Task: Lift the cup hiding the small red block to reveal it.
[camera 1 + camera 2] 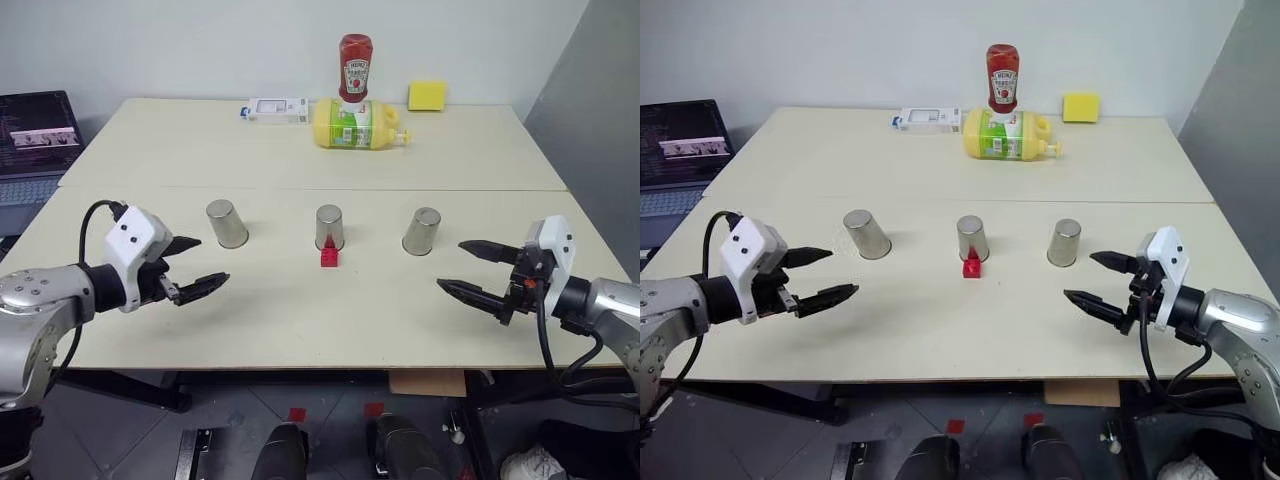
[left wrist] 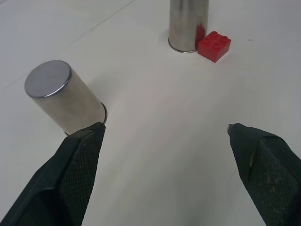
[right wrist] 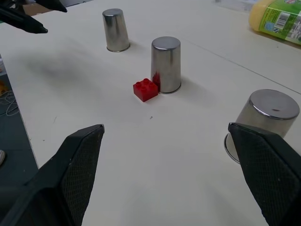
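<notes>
**Block in the open, both grippers spread**

The small red block (image 1: pixel 329 258) sits uncovered, touching the middle cup (image 1: pixel 329 227), between the left gripper (image 1: pixel 193 266) and right gripper (image 1: pixel 478 269). Both hang empty with fingers wide apart, probably readied for a grasp. The right wrist view shows the block's studs; the head views barely do.

A pale beige worktop (image 1: pixel 300 310), made of two boards meeting at a seam across its middle, stands against a plain white wall (image 1: pixel 200 45). A grey panel (image 1: pixel 600 120) rises past its right edge. Below the near edge lies dark grey floor (image 1: pixel 330 400) with small red marks.
</notes>
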